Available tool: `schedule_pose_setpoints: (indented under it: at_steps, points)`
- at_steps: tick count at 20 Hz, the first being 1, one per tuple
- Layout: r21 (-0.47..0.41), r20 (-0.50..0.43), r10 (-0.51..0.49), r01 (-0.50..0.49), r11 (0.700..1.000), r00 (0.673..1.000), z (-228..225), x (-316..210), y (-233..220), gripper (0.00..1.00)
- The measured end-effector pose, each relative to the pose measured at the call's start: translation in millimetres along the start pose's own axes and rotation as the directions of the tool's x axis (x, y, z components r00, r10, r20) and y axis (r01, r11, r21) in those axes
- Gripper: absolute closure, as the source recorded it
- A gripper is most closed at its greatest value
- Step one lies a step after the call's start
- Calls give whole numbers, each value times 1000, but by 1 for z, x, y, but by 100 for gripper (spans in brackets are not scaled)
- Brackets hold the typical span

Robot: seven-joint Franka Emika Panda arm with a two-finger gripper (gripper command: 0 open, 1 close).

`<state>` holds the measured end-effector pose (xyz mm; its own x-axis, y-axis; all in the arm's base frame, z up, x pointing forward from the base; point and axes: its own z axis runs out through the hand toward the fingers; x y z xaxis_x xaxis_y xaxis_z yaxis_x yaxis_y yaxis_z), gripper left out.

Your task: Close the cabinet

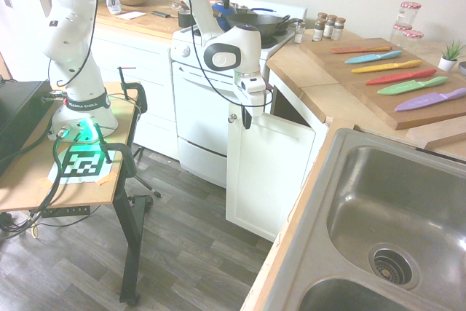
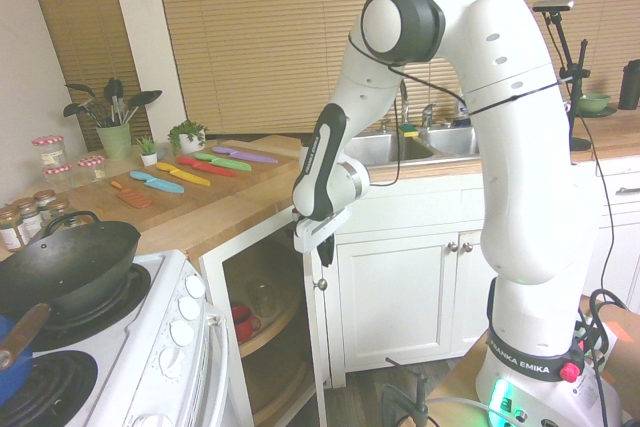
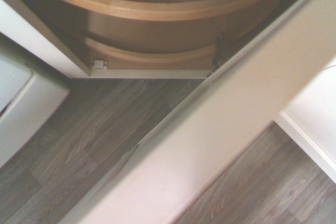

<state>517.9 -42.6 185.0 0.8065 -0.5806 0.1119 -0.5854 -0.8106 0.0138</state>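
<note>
White flat-panel cabinet (image 1: 266, 172) door stands ajar, jaws pressed together above its top edge.

**Painted wood, steel and plastic**

The cabinet (image 1: 266, 172) door is showing smooth white paint with a small shiny metal knob (image 1: 232, 117). Pale wood shelves (image 3: 173, 9) are curving inside. The sink (image 1: 389, 209) is gleaming as brushed steel, and the floor (image 1: 182, 253) is looking like matt grey wood-grain plank.

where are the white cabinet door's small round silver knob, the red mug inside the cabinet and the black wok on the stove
small round silver knob (image 1: 232, 117): first exterior view, on its round face.
red mug (image 2: 241, 323): second exterior view, on its side wall.
black wok (image 2: 66, 270): second exterior view, on its outer bowl.
</note>
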Motion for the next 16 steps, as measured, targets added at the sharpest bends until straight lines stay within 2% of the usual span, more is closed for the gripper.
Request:
schedule_pose_setpoints:
  at_steps: [9, 16]
  points:
    - [-8, -27, -56, 56, 998, 998, -4, -10, -32, 100]
    - [-39, -45, -83, 81, 996, 996, -14, -11, -97, 100]
